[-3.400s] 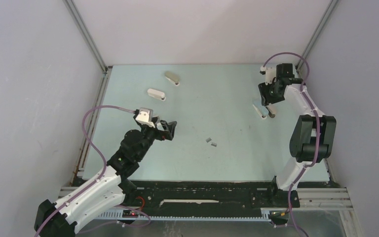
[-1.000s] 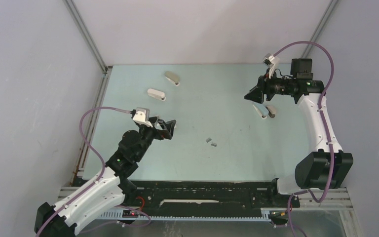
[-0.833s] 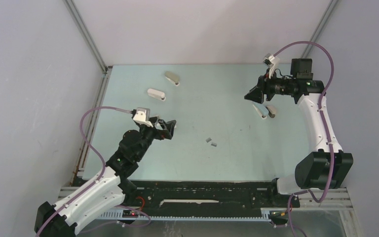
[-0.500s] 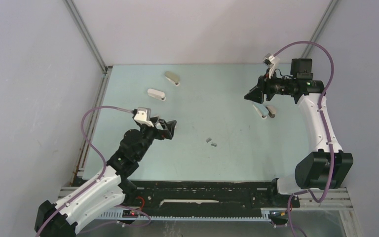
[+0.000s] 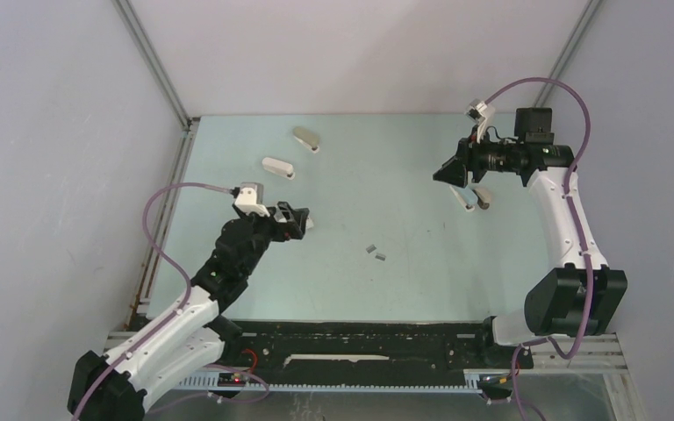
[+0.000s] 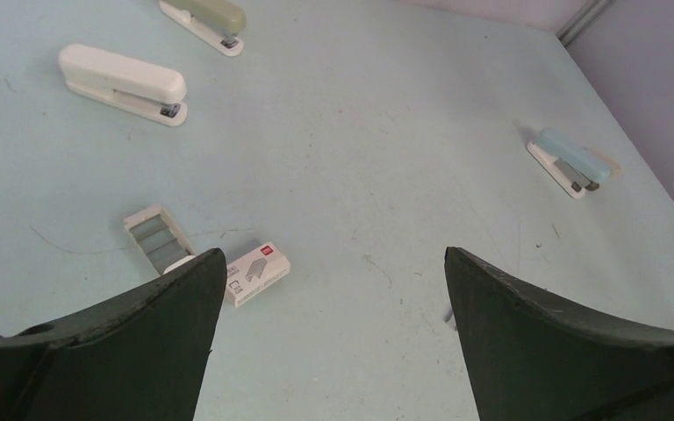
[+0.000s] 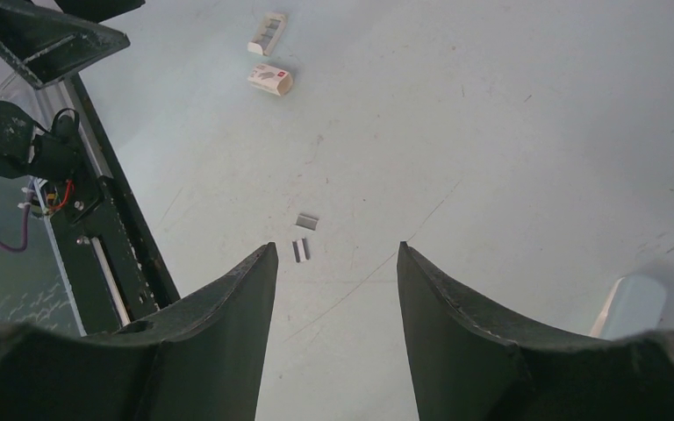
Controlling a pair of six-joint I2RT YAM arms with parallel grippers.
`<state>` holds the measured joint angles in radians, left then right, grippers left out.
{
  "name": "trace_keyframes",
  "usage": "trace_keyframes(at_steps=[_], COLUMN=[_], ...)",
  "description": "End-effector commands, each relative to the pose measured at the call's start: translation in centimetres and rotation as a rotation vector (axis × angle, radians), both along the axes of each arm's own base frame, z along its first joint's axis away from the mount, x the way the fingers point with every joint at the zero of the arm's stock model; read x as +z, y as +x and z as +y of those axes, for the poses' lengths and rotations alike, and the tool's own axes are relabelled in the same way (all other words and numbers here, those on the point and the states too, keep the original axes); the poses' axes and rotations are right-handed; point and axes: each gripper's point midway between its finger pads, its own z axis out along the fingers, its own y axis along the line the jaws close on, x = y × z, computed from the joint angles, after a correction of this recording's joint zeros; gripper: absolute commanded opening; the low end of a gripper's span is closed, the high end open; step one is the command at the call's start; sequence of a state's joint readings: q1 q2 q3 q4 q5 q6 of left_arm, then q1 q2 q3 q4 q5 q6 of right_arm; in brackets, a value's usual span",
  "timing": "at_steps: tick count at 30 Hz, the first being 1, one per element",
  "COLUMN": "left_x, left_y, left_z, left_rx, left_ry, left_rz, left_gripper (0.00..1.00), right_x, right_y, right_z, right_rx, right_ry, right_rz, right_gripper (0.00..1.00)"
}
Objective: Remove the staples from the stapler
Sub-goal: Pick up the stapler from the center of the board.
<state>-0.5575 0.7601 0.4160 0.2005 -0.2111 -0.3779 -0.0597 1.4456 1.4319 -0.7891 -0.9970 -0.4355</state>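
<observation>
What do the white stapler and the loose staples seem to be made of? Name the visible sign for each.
White stapler: probably plastic, with a smooth matte shell, uniform colour and rounded moulded edges. Staples: likely metal; they are thin silvery-grey strips with a pale sheen.

Blue stapler point(image 7: 634, 300) partly hid. behind right tool point(image 7: 335, 253); staples point(image 5: 375, 253) v. small.
</observation>
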Motion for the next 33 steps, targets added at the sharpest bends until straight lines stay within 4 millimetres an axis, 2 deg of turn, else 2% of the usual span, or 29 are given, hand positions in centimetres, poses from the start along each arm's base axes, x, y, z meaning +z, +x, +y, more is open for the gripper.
trace_keyframes(at_steps=[1, 18, 33], left_x=[2.7, -0.5, -1.5], left_y=[1.3, 4.3, 6.7], left_z=[0.2, 2.5, 2.9], left_rx=[0.015, 0.108, 0.146], left_ry=[-0.093, -0.227, -0.212], left_rz=[-0.006, 0.209, 0.33], left_gripper=[1.0, 1.0, 1.0], right_x=[1.2, 0.5, 0.2], right_y=[-0.3, -0.2, 0.0], right_z=[0.1, -0.1, -0.3], right_rx=[0.003, 0.001, -0.007], right_ry=[0.018, 0.021, 0.023], right_rz=[-0.035, -0.018, -0.009], right_gripper=[0.62, 0.62, 0.62])
